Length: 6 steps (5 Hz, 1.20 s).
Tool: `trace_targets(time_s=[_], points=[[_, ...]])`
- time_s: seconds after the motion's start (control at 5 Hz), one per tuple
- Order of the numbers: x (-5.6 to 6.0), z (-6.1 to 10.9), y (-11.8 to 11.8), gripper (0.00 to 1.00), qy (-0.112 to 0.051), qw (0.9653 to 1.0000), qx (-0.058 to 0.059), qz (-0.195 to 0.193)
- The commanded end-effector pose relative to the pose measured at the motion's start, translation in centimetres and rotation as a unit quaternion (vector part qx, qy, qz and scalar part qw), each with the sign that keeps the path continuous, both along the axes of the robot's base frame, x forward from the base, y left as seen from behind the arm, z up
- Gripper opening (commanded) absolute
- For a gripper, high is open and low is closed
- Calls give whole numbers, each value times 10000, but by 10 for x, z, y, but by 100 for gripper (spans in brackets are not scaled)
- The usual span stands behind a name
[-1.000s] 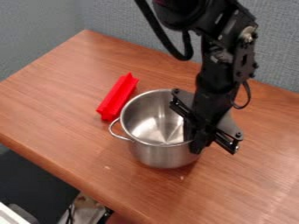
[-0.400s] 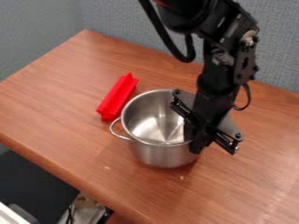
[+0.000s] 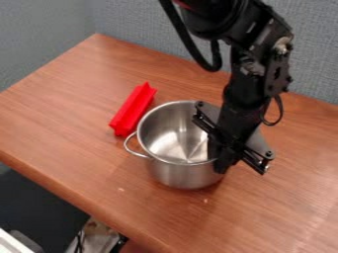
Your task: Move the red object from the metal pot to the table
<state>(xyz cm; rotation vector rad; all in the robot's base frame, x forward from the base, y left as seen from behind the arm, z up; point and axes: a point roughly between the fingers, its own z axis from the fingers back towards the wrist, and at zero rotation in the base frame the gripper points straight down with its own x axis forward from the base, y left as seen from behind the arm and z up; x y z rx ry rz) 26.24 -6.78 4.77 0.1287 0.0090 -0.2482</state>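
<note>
Look at where your red object [image 3: 130, 107] lies: it is on the table [image 3: 59, 99], just outside the metal pot [image 3: 176, 146], beside the pot's far-left rim and apparently touching or nearly touching it, with one end angled up toward the back of the table. Judged from that, the move out of the pot looks done, since the pot's interior shows only bare shiny steel. Your gripper [image 3: 239, 159] points straight down at the pot's right rim, on the opposite side of the pot from the red bar, so the whole width of the pot stands between tool and object. Its fingers straddle the pot's right wall, one inside and one outside, gripping the rim; it does not hold the bar. That placement suggests the arm is parked clear of the bar. If you lift away, open the fingers first and rise straight up so you do not nudge the pot into the bar.
</note>
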Motion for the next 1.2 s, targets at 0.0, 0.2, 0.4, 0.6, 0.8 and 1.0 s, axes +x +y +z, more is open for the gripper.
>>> trace_targets(time_s=[0.0,0.2,0.4,0.6,0.8,1.0], points=[[11,9,-1,0,-225,9997,35,-61],[12,8,1,0,-227,9997,61,-36],[13,6,4,0,-220,9997,91,-3],[15,5,6,0,-220,9997,119,29],[16,4,9,0,-223,9996,143,62],[17,4,12,0,-231,9995,171,88]])
